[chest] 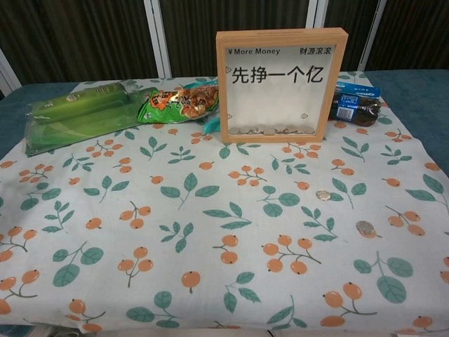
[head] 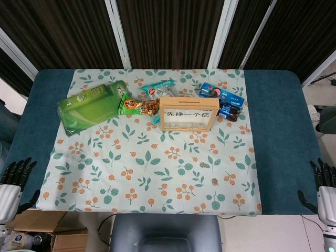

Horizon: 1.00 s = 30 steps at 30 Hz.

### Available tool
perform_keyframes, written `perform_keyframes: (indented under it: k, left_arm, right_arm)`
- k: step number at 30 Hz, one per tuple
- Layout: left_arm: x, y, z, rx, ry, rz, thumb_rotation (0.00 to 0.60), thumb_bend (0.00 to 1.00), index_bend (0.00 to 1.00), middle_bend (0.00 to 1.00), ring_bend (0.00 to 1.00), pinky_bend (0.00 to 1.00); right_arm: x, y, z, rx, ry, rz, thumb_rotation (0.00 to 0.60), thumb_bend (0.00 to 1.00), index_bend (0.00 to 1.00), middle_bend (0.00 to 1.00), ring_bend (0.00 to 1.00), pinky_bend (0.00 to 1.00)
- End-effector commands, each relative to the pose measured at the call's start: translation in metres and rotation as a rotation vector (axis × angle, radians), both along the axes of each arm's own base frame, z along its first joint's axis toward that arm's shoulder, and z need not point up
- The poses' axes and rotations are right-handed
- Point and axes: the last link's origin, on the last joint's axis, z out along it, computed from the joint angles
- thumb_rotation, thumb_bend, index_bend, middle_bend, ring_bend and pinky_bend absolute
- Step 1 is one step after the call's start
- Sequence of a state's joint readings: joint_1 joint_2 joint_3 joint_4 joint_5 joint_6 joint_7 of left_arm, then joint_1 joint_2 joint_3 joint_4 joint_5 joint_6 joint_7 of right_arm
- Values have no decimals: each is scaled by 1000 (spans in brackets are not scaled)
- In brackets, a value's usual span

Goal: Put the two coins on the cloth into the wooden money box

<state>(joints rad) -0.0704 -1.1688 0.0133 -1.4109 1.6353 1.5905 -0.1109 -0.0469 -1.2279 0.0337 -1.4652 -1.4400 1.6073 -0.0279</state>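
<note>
Dark slatted panels with pale uprights back a table covered in teal felt (head: 273, 136), over which lies a white cloth (head: 152, 173) printed with green leaves and orange berries. At the upper middle of the head view stands the wooden money box (head: 186, 113), upright with its clear front facing the robot and Chinese characters across it; the chest view shows a few coins already lying along its bottom, so its slot is presumably on the top edge, though I cannot make it out clearly. The two coins to be moved lie flat on the cloth at the right of the chest view: the farther coin (chest: 323, 195) right of centre, and the nearer coin (chest: 365, 227) lower right, near each other but apart, both well in front of the box. Both show faintly in the head view. To either side of the box sit a green packet (head: 89, 107) at upper left, a snack bag (head: 139, 106) beside it, and a blue biscuit pack (head: 222, 95) at upper right. The left hand (head: 14, 176) and right hand (head: 324, 181) wait at the lower corners, off the cloth, fingers spread and holding nothing.
</note>
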Motion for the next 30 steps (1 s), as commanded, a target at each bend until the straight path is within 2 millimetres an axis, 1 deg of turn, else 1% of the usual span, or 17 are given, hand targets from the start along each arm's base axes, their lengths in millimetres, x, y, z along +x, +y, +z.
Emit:
perform_keyframes:
  k: [1, 8, 14, 17, 23, 28, 30]
  left_arm:
    - [0, -1, -1, -3, 2, 2, 600, 366, 0, 0, 0, 29]
    - [2, -3, 0, 2, 4, -6, 600, 366, 0, 0, 0, 29]
    - [5, -3, 2, 9, 4, -13, 600, 365, 0, 0, 0, 30]
    - [5, -3, 2, 2, 5, -11, 600, 365, 0, 0, 0, 29]
    - [4, -4, 0, 5, -8, -8, 600, 367, 0, 0, 0, 30]
    - [-1, -4, -1, -2, -5, 2, 600, 367, 0, 0, 0, 30]
    - [-2, -4, -3, -10, -6, 4, 600, 366, 0, 0, 0, 29]
  right_arm:
    - [0, 0, -1, 3, -1, 2, 600, 453, 0, 0, 0, 0]
    - [2, -4, -1, 14, 15, 21, 600, 453, 0, 0, 0, 0]
    - [8, -11, -10, 58, 41, 49, 600, 453, 0, 0, 0, 0]
    - [18, -22, -16, 81, 62, 93, 600, 453, 0, 0, 0, 0]
    - [51, -57, -32, 138, 153, 205, 600, 452, 0, 0, 0, 0]
    - [76, -86, -60, 205, 181, 261, 600, 452, 0, 0, 0, 0]
    - [83, -97, -76, 237, 214, 278, 600, 452, 0, 0, 0, 0]
